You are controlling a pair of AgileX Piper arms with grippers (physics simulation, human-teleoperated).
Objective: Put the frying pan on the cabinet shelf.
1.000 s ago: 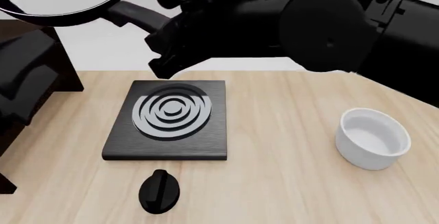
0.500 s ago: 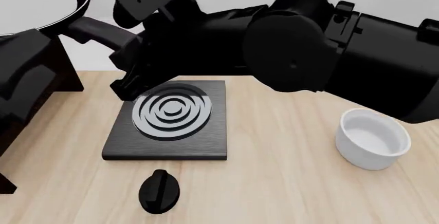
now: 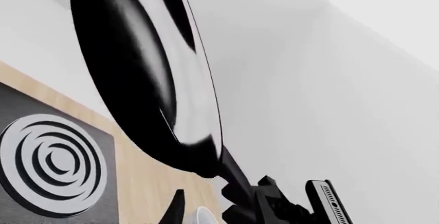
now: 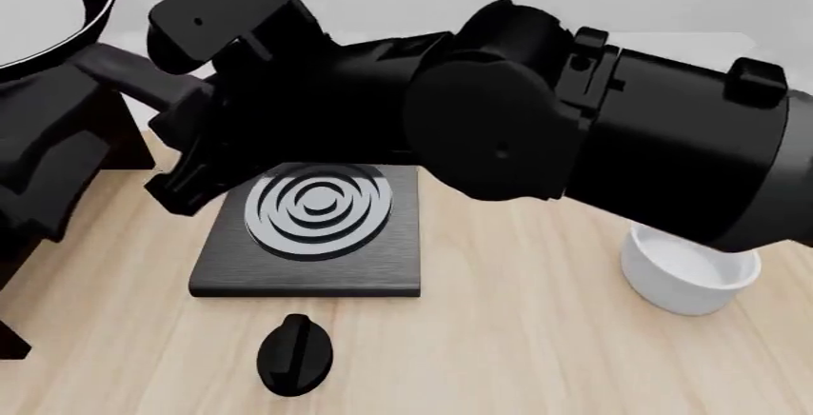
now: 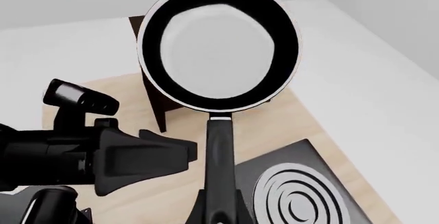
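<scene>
The right gripper point(image 5: 218, 211) pinches the handle of the frying pan point(image 5: 218, 47), which has moved further left since a second ago and is now held in the air above the dark cabinet point(image 4: 117, 134). The left gripper point(image 5: 144, 152) is spread open beside it. The stove plate point(image 4: 311, 225) and white pot point(image 4: 692, 277) sit unmoved on the desk point(image 4: 508, 339).

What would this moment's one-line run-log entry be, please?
right gripper: shut on round black frying pan handle | pan: airborne over dark brown cabinet | left gripper: open
</scene>
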